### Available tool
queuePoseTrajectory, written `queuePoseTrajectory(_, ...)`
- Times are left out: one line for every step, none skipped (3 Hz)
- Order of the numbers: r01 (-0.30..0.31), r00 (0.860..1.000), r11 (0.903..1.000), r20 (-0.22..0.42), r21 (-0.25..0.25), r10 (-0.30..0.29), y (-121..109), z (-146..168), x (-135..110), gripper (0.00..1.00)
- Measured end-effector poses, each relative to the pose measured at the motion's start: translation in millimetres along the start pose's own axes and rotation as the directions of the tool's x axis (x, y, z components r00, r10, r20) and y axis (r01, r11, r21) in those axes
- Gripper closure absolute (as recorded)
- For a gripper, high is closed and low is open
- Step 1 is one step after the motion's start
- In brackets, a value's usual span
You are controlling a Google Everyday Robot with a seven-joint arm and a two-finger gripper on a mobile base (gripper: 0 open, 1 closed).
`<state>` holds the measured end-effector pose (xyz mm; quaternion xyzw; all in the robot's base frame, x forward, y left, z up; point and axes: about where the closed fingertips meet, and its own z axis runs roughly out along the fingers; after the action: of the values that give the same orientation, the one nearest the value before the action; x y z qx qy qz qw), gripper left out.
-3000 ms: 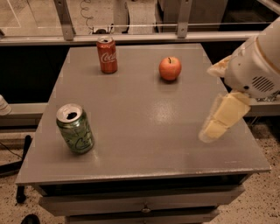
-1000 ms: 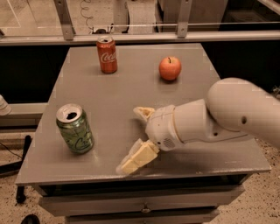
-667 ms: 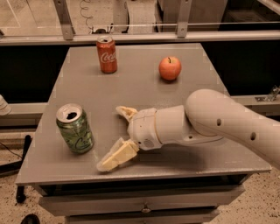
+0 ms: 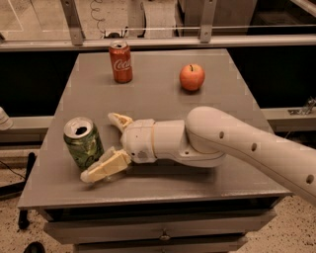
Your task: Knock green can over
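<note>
One high, close view down across the table (image 4: 158, 101), claw (image 4: 100, 146) front-left

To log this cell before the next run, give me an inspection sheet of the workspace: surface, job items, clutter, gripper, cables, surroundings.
Surface: grey tabletop, no spills seen.
Job's things: green aluminium soda can with a silver top, upright at the front left, not yet knocked over.
Clutter: red Coca-Cola can, upright at the back left; red apple at the back right.
Gripper: gripper low over the table just right of the green can, fingers spread, the near one by the can's base; contact cannot be told.
Cables: thin curly wire behind the metal rail.
Surroundings: that rail runs along the table's far edge; speckled floor below.
</note>
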<state>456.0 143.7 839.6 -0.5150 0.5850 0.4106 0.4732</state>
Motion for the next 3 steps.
queuePoseTrajectory(-0.029, 0.999, 0.9995, 0.04, -0.012, 0.03, 0.6, 13.7, -9.6, 0.2)
queuePoseTrajectory(-0.059, 0.997, 0.9982, 0.052, -0.008, 0.059, 0.5, 15.3, -7.9, 0.41)
queuePoseTrajectory(-0.073, 0.996, 0.997, 0.044, 0.025, 0.072, -2.4, 3.4, -5.5, 0.64)
